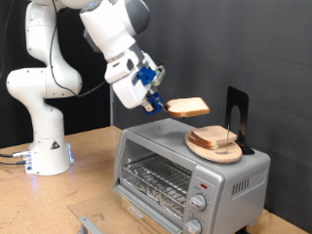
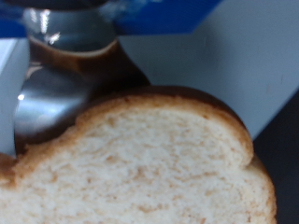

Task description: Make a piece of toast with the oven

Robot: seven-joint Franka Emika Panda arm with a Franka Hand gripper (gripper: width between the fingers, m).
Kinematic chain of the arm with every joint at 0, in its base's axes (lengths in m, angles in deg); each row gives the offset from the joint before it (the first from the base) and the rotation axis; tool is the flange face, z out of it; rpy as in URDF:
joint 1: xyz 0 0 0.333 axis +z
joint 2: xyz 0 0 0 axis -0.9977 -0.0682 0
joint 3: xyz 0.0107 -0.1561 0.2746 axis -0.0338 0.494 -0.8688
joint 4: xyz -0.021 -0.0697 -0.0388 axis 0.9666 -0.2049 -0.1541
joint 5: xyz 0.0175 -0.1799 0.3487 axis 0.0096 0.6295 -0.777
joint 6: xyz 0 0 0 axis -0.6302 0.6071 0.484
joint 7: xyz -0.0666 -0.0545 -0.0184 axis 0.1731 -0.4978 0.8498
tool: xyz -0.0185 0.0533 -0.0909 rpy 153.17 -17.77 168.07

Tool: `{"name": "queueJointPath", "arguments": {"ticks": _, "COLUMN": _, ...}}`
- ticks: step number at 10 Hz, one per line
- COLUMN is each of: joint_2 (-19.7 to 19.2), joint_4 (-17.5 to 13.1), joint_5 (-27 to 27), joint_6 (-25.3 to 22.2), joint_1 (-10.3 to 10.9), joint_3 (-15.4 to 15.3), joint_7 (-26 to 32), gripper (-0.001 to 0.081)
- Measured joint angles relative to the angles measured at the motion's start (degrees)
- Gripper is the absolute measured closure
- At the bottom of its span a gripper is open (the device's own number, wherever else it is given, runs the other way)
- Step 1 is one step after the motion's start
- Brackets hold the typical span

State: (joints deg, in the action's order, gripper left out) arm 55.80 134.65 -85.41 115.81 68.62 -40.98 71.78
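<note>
One piece of toast [image 1: 186,107] hangs in the air above the top of the oven [image 1: 185,166], lying roughly flat, and we see open room beneath it down to the oven's silver roof. It juts out from the gripper [image 1: 159,103] toward the exterior view's right, and the gripper is clenched on its near edge, the arm slanting down from the upper left. In the wrist view the slice [image 2: 149,163] fills the lower frame, its brown crust arching just below one finger [image 2: 47,107]. Just to the exterior view's right of the held slice, a round wooden plate [image 1: 216,150] rests on the oven's roof carrying two stacked bread slices [image 1: 211,136], close but apart. Behind the plate stands a black holder [image 1: 237,115]. Below, the oven's open front shows the wire rack [image 1: 156,177], with two knobs [image 1: 200,203] at the right.
</note>
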Motion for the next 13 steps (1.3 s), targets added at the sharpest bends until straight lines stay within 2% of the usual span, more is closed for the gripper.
{"name": "queueJointPath", "arguments": {"ticks": 3, "joint_2": 7.32, "joint_4": 6.89, "joint_5": -4.5, "joint_6": 0.65, "joint_1": -0.06, "joint_3": 3.29, "joint_7": 3.33, "gripper": 0.0337}}
{"name": "queueJointPath", "arguments": {"ticks": 5, "joint_2": 9.84, "joint_4": 9.4, "joint_5": -5.0, "joint_6": 1.13, "joint_1": -0.92, "joint_3": 5.06, "joint_7": 3.34, "gripper": 0.0337}}
{"name": "queueJointPath", "arguments": {"ticks": 9, "joint_2": 10.75, "joint_4": 10.98, "joint_5": -2.04, "joint_6": -0.41, "joint_1": -4.05, "joint_3": 8.02, "joint_7": 3.5, "gripper": 0.0337}}
{"name": "queueJointPath", "arguments": {"ticks": 10, "joint_2": 10.99, "joint_4": 10.98, "joint_5": -0.8, "joint_6": -2.14, "joint_1": -4.5, "joint_3": 8.84, "joint_7": 3.53, "gripper": 0.0337}}
{"name": "queueJointPath", "arguments": {"ticks": 13, "joint_2": 10.97, "joint_4": 12.03, "joint_5": -0.75, "joint_6": -1.25, "joint_1": -4.55, "joint_3": 8.64, "joint_7": 5.75, "gripper": 0.0337}}
